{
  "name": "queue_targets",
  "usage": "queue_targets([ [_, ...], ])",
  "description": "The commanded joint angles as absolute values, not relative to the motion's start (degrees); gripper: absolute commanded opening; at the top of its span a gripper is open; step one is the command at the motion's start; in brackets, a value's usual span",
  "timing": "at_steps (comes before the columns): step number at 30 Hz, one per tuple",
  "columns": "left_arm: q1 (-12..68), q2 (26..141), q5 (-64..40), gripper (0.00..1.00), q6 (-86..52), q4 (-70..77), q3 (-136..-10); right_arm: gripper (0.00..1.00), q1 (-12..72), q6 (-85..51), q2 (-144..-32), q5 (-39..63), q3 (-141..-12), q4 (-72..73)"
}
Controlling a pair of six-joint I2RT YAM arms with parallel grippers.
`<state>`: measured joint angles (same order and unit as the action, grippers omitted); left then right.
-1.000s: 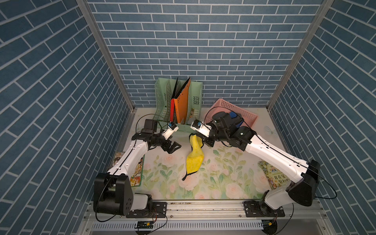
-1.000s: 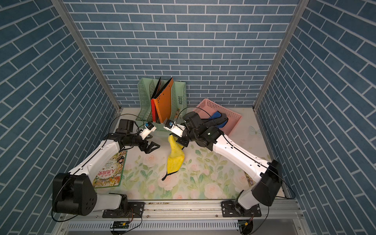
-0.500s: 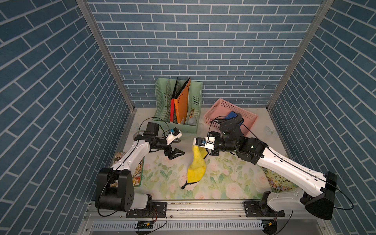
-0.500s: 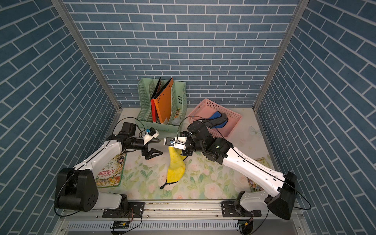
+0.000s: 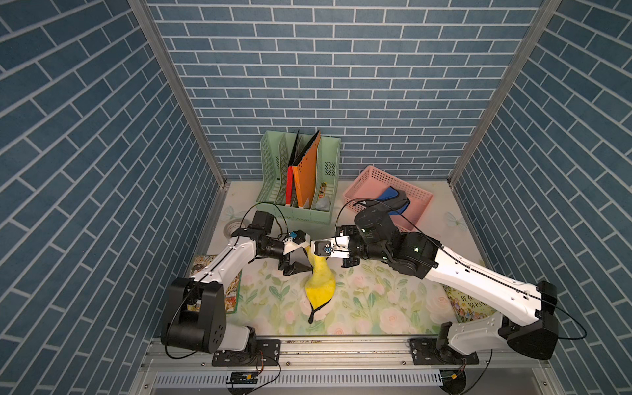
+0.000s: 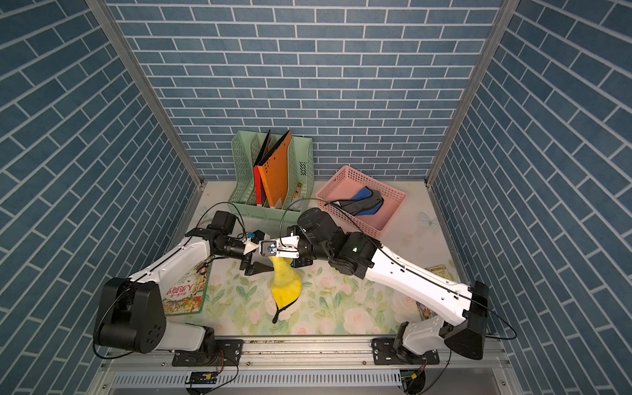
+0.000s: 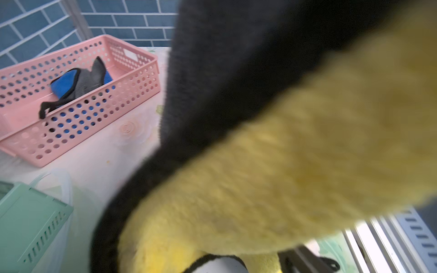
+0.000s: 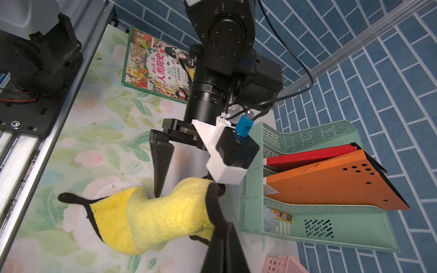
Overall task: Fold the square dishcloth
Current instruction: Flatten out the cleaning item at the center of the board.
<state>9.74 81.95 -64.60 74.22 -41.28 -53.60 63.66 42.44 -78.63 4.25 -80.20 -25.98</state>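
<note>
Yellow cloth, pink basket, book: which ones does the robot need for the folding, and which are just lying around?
For the job:
cloth, crumpled, not folded yet
right gripper, shut on one end of it
left gripper, open beside it

Just lying about:
rack with folders
basket with a blue rag in it
book

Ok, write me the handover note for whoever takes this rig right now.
Right gripper: shut on the top end of the yellow dishcloth, holding it up.
Left gripper: open, at the cloth next to that grip, not clamped on it.
Dishcloth: hangs bunched, lower tip resting on the floral mat.
Done: cloth picked up; no fold made.
Left: take a second corner, spread the cloth flat, fold it.
</note>
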Motion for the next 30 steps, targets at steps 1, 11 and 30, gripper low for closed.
queue_targets([
  [1,10.0,83.8,-64.9,0.56,95.3,-61.4,-57.0,0.00,63.9,42.3,-76.8,2.5,-80.7,-25.7],
  [11,8.2,79.2,-61.7,0.00,95.9,-66.3,-58.5,0.00,63.8,41.0,-74.1,-0.1,-76.0,-23.8],
  [30,7.6,78.4,-32.5,0.00,70.5,-51.1,-85.2,0.00,46.6,40.8,-74.5,-3.5,-67.6,-5.6],
])
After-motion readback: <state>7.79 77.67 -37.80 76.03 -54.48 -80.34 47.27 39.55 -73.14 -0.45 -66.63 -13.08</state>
